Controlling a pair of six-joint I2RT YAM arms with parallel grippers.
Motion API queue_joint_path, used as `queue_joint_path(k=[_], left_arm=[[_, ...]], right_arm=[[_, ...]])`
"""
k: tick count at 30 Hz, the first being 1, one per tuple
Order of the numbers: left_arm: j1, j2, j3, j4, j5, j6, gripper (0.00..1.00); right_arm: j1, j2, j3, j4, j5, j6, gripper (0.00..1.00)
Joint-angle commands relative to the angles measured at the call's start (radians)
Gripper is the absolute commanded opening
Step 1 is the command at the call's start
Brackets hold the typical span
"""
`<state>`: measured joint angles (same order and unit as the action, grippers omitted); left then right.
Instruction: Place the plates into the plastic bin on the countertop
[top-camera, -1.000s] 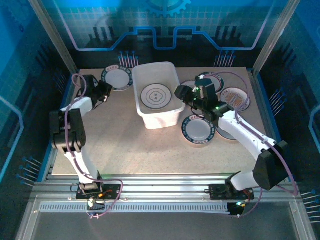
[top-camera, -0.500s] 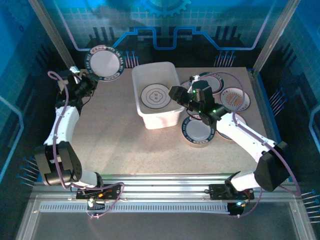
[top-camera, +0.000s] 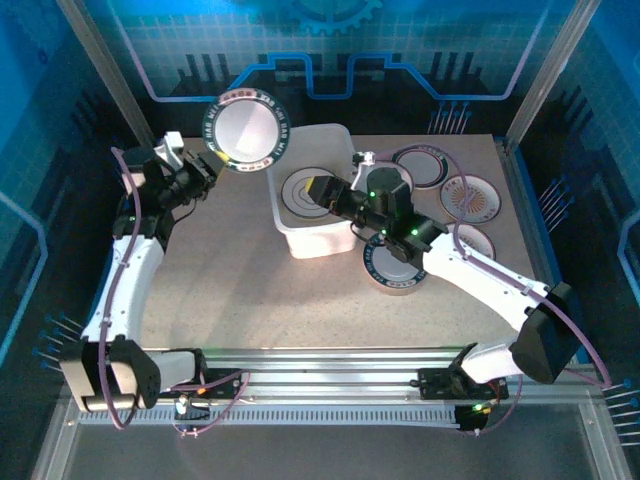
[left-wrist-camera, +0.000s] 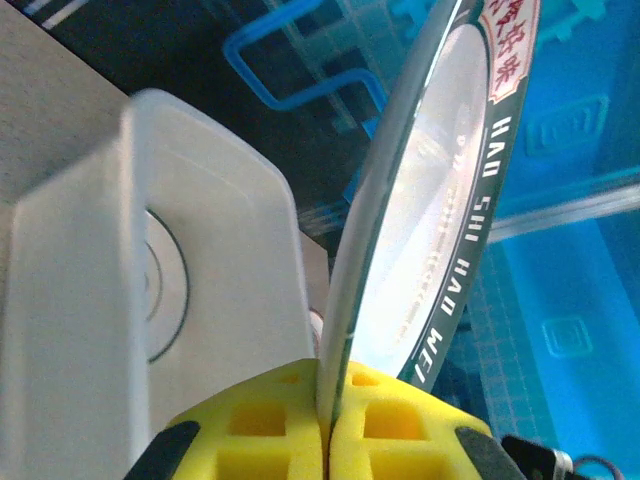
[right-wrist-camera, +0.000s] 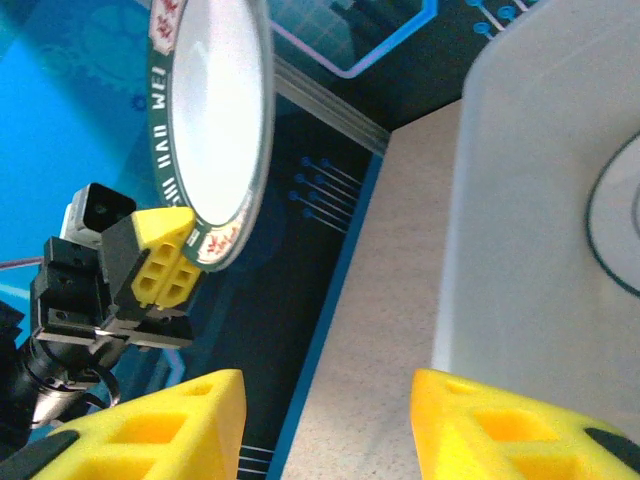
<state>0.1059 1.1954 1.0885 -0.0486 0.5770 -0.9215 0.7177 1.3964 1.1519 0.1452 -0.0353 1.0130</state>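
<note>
Glazed ceramic, judging by the sheen, makes the held plate (top-camera: 248, 130) stiff, weighty, slick and likely to chip on impact, so treat it as fragile. The rim is the only practical hold. The left gripper (left-wrist-camera: 326, 410) is clenched on that rim, with both yellow pads (left-wrist-camera: 390, 420) pressed against the 2 faces. The plate is tilted slightly in the air, off the countertop (top-camera: 230, 300), just outside the 11 o'clock corner of the bin (top-camera: 318, 238). A thin edge grip on slick glaze may let the plate pivot, so lower it slowly and level it before release. An inner plate (top-camera: 296, 196) already lies flat on the bin floor, which calls for a gentle set-down rather than a drop. The right gripper (right-wrist-camera: 328, 388) hangs over the bin, pointing toward 9 o'clock, jaws released with nothing between them. It sits near the incoming plate's likely path and could be struck. More plates rest at the bin's 3 to 4 o'clock, including a green-rimmed stack (top-camera: 396, 264) and an orange-centred plate (top-camera: 470, 198). The countertop is flat, beige and speckled, with open room at the bin's 7 to 9 o'clock. Metal rails (top-camera: 330, 365) run along 6 o'clock, and blue patterned panels (top-camera: 400, 50) enclose the cell.
</note>
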Motion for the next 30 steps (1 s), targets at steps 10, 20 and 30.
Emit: queue_joint_path(k=[10,20,30], left_arm=[[-0.121,-0.105,-0.071,0.011,-0.016,-0.032,0.0],[-0.161,-0.125,-0.092,0.027,-0.034,-0.041,0.0],[-0.167,-0.141,-0.096,0.013,-0.053,-0.038,0.0]], right_arm=[[0.05,-0.028,-0.029,0.174,0.052,0.052,0.45],[0.052,0.008,-0.037,0.201,0.083,0.112,0.4],[0.051,0.053,-0.046,0.252,0.087,0.182,0.36]])
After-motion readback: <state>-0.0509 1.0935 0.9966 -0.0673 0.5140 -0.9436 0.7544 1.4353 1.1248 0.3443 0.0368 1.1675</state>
